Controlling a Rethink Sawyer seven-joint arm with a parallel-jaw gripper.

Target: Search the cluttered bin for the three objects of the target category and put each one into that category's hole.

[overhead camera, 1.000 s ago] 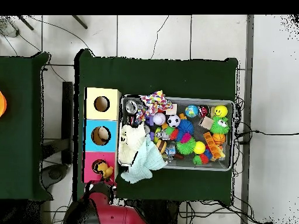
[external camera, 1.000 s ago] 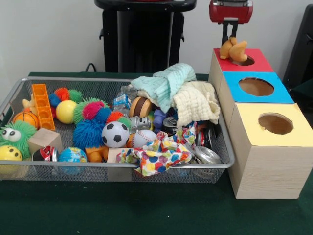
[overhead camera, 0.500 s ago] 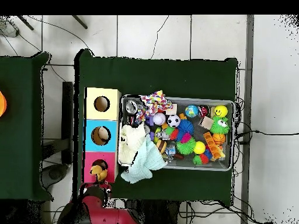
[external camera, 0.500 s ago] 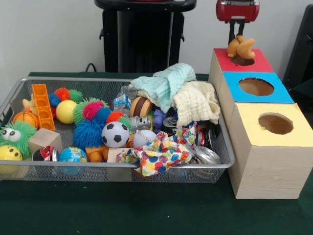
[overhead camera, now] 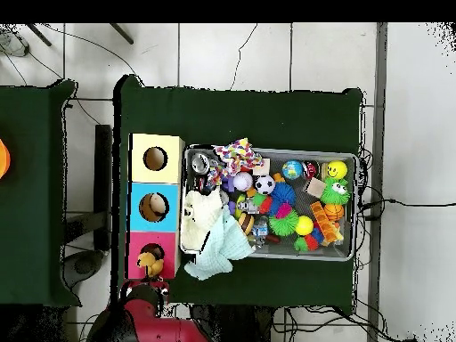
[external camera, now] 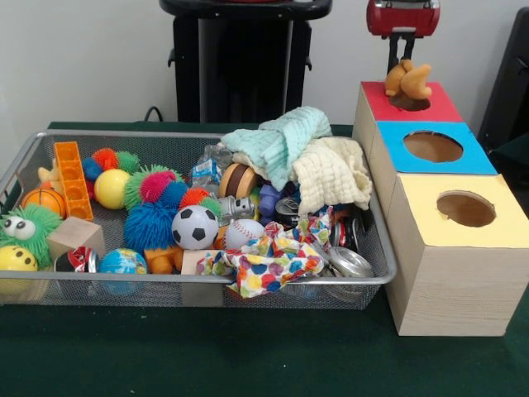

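My gripper (external camera: 402, 63) hangs at the top right of the front view, shut on an orange plush toy (external camera: 408, 81). The toy dangles just above the hole of the red-topped box (external camera: 438, 106). In the overhead view the toy (overhead camera: 150, 264) sits over the red box's hole, with the gripper (overhead camera: 152, 280) just below it. The wire mesh bin (external camera: 382, 263) lies to the left of the boxes, full of clutter. Another orange plush (external camera: 162, 260) is half buried under a blue spiky ball (external camera: 149, 225). A pale tan plush (external camera: 49, 174) peeks out at the bin's far left.
A blue-topped box (external camera: 467, 159) and a yellow-topped box (external camera: 496, 236) stand in line with the red one. Green and cream cloths (external camera: 306, 157) are piled at the bin's right end. A green fuzzy ball (external camera: 26, 230), a soccer ball (external camera: 195, 227) and an orange block (external camera: 71, 178) lie in the bin.
My gripper has carried the orange plush to the right in the front view, from the red box's edge to above its hole. It has barely moved in the last half second.
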